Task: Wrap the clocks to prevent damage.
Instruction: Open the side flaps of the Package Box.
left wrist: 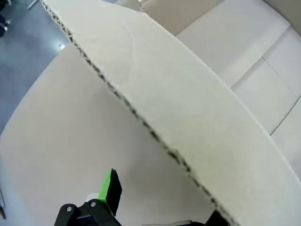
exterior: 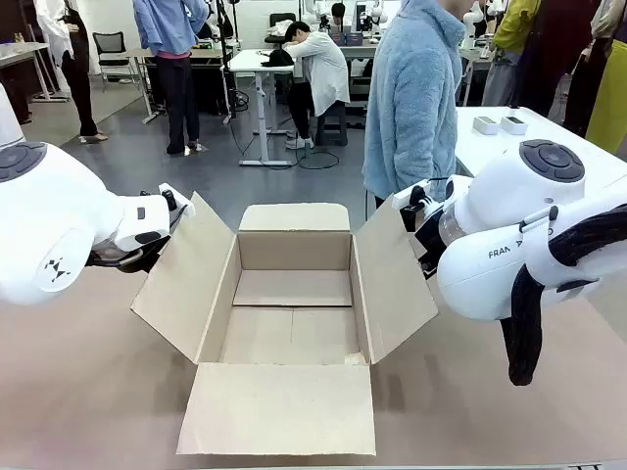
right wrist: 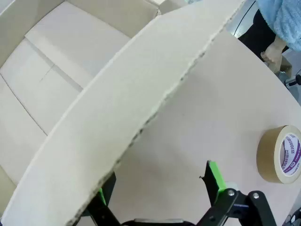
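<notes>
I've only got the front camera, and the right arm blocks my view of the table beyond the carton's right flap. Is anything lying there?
Observer: Yes. A brown tape roll lies flat on the table, outside the right flap.
Operator: Is that arm gripping the flap?
Observer: No. The right gripper is open, with both fingers outside the flap.
Operator: And the other side?
Observer: The left gripper is open too. One green pad sits outside the left flap, and the other finger is mostly hidden at its edge.
</notes>
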